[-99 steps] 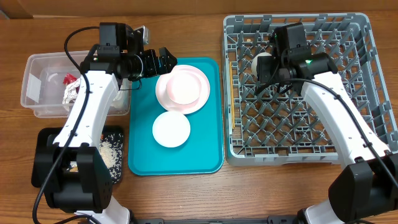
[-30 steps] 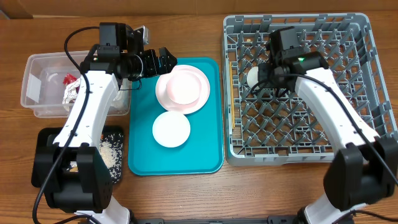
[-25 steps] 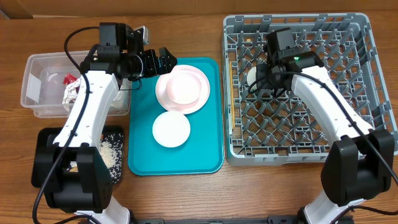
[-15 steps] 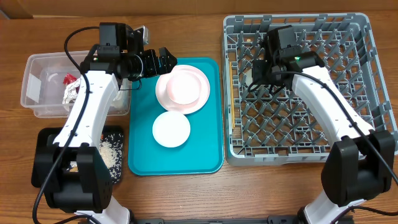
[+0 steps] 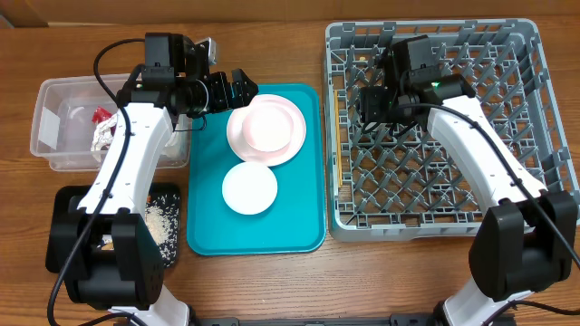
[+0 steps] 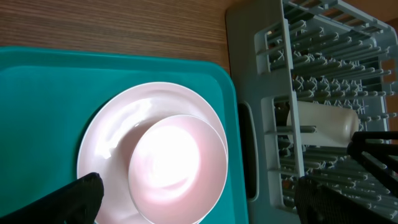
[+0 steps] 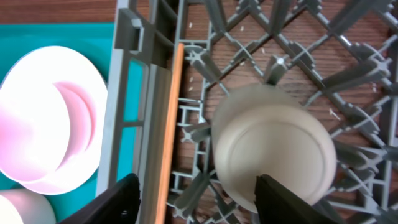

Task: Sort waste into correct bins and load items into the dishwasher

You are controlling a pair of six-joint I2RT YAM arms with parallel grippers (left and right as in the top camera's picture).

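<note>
The right gripper (image 7: 199, 185) hangs over the upper left corner of the large square grey plastic dish rack (image 5: 453, 190). Its two fingers are spread wide and grip nothing. The small white round cup (image 7: 267, 143) lies on its side among the pegs there, close to the rack's left wall. The left gripper (image 5: 234, 87) is also wide open and empty, at the upper left corner of the teal plastic tray (image 5: 299, 226). It is beside the white round bowl (image 5: 268, 127), which sits in the large white plate (image 5: 237, 138). Another white bowl (image 5: 249, 188) lies near the tray's middle.
</note>
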